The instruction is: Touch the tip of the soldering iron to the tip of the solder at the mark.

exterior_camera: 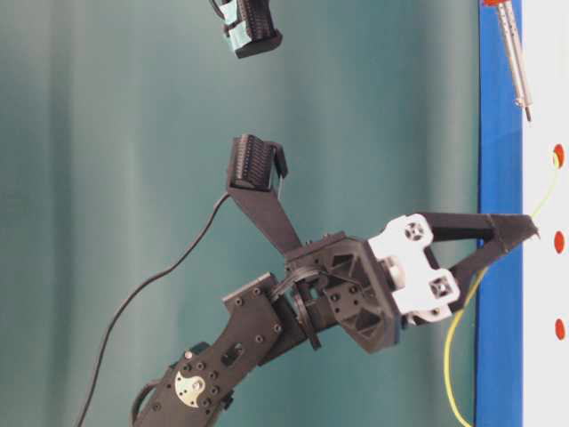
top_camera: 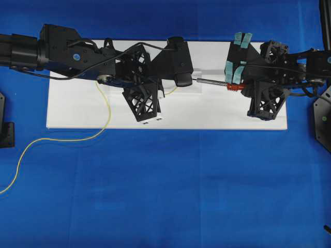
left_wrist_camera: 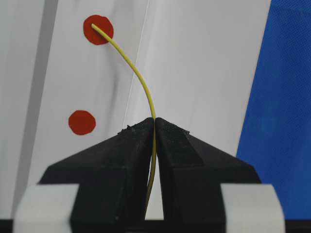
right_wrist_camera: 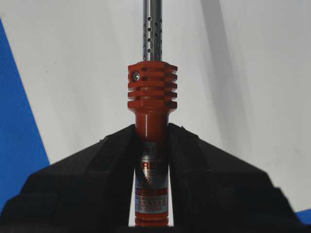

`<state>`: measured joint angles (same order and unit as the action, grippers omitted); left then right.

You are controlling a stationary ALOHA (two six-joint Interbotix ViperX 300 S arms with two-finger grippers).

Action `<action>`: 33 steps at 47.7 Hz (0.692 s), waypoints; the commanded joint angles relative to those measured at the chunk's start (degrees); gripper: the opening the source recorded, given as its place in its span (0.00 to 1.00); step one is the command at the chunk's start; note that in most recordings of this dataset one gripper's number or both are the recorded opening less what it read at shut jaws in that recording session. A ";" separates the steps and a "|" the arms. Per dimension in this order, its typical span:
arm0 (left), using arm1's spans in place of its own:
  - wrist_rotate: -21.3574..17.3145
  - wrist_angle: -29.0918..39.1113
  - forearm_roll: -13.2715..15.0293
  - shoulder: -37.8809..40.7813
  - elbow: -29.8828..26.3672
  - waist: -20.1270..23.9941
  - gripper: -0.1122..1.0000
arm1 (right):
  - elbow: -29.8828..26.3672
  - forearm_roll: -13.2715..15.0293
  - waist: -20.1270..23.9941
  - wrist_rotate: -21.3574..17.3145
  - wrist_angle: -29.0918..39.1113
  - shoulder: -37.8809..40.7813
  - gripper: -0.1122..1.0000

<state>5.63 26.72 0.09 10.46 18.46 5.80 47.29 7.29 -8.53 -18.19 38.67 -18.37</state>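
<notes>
Solder [left_wrist_camera: 141,80] — a thin yellow wire — is being pinched between the closed jaws of the left gripper [left_wrist_camera: 154,121], its free end being arched up and over so that the tip is being rested on or just above the upper of two red marks [left_wrist_camera: 97,29] seen from the left wrist camera; contact with the board cannot be told. In the table-level view three such marks are being shown in a row along the white board [top_camera: 207,111].

Opposite, the soldering iron [right_wrist_camera: 151,97] is being clamped at its red handle, just behind the ribbed orange-red collar, by the shut right gripper [right_wrist_camera: 151,133]. Its long axis is being held roughly level across the board, the silver shaft [top_camera: 209,81] being pointed toward the left arm. The dark point is being kept apart from the solder's tip — a gap is plain in the table-level view, where the iron's tip [exterior_camera: 526,111] is being held short of the nearest mark [exterior_camera: 557,155].

Judging from this, the closing of that gap along the iron's own axis is being left to the right arm, with the wire being held ready at the mark. Beyond the board, a blue cloth [top_camera: 165,196] is being used as the table cover, with slack solder being trailed across it.
</notes>
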 commanded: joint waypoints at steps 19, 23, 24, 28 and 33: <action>0.09 -0.18 -0.09 -1.23 -0.09 -0.09 0.12 | -2.90 0.18 0.09 0.00 -0.35 1.93 0.16; 0.00 -0.18 -0.09 -1.23 -0.09 -0.09 0.12 | -3.78 0.18 0.09 0.00 -0.18 2.90 0.16; 0.00 -0.18 -0.09 -1.14 0.00 -0.09 0.12 | -3.96 0.18 0.09 0.00 -0.26 3.16 0.16; 0.00 -0.09 -0.09 -1.23 -0.09 -0.09 0.12 | -4.66 0.18 0.09 0.09 -0.18 4.04 0.16; 0.00 -0.09 -0.09 -1.23 0.00 -0.09 0.12 | -5.45 0.18 0.18 0.09 -0.18 5.10 0.16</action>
<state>5.71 26.81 0.09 10.55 18.98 5.80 43.59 7.29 -8.53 -18.19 38.67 -13.36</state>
